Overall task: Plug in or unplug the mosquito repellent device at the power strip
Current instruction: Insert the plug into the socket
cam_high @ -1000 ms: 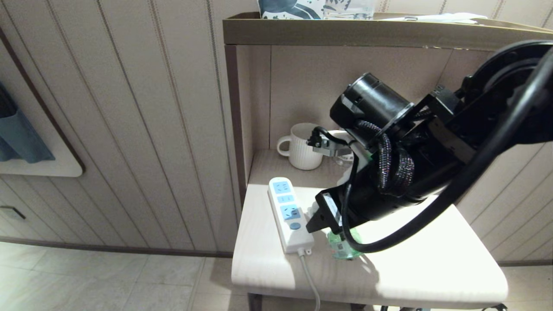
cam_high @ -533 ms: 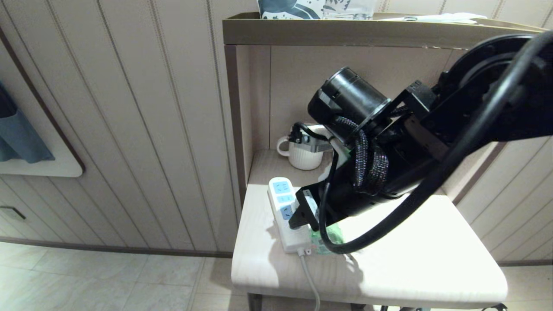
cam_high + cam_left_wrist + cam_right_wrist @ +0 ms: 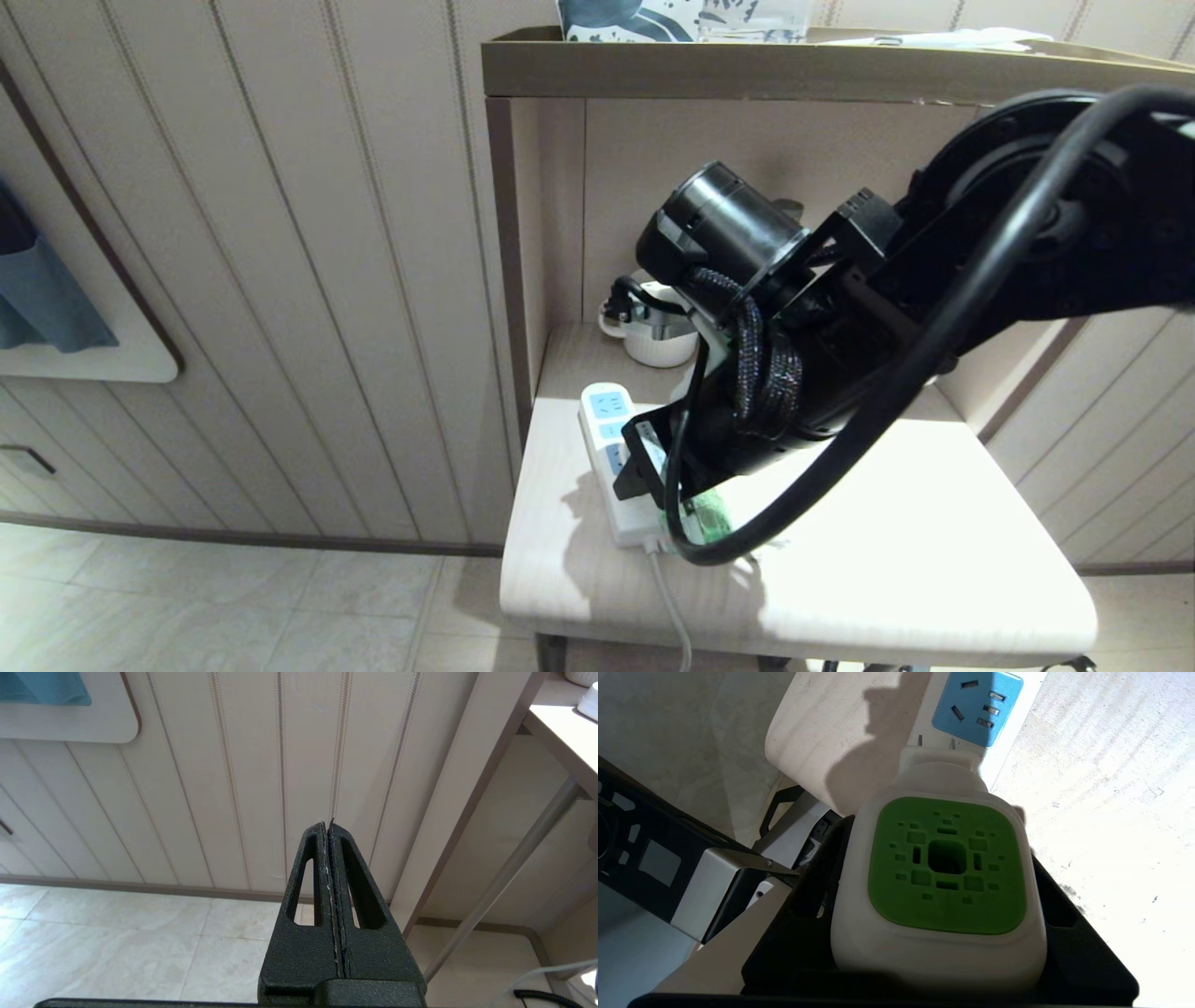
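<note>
The device [image 3: 941,877] is clamped in the right gripper [image 3: 938,914], prongs held just at the strip [image 3: 971,704] ahead. The left gripper [image 3: 329,830] is pressed closed, empty, parked low.

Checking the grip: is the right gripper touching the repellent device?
Touching. The right wrist view shows the right gripper clamped against both sides of the device.

White mosquito repellent device [image 3: 941,877] with green perforated top, gripped by black right end effector [image 3: 943,933]; white power strip [image 3: 611,448] beside it, light-blue socket faces; pale wood-grain worktop [image 3: 934,560]; ribbed white mug [image 3: 658,345] behind.
</note>
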